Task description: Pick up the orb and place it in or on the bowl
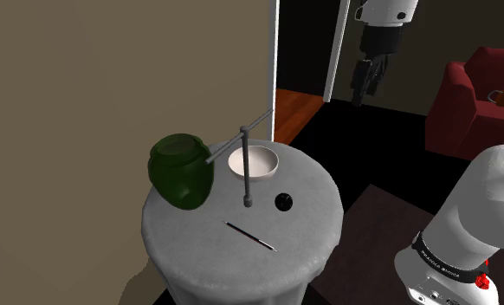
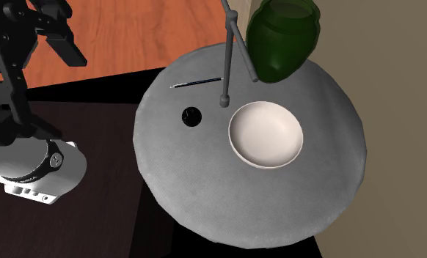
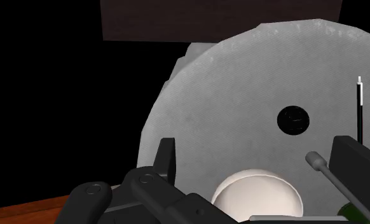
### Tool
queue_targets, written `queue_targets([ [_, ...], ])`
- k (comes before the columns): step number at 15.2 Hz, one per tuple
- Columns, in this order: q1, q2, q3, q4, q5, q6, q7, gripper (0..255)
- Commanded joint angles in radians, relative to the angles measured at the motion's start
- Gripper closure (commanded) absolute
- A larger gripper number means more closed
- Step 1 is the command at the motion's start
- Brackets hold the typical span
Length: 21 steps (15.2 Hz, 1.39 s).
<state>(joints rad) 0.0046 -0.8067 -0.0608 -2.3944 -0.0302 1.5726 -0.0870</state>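
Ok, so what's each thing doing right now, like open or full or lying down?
gripper: open, holding nothing, high up.
orb: loose on the table, beside the bowl, not touching it.
bowl: upright, empty.
green jar: no lid, mouth open.
thin black stick: lying flat.
grey post: standing upright.

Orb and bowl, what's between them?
Nothing: bare grey tabletop separates the black orb from the white bowl in the second exterior view; the grey rod's foot stands beside that stretch.
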Motion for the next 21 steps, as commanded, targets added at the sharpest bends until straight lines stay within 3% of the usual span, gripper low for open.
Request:
queue_targets([
  [1,0.0,0.0,0.0,0.0,0.0,0.0,0.0,0],
  [11,0.063,0.194,0.095,-0.141,0.067,0.274,0.079,0],
  [21,0.124,0.512,0.189,-0.162,0.114,0.555,0.152,0],
])
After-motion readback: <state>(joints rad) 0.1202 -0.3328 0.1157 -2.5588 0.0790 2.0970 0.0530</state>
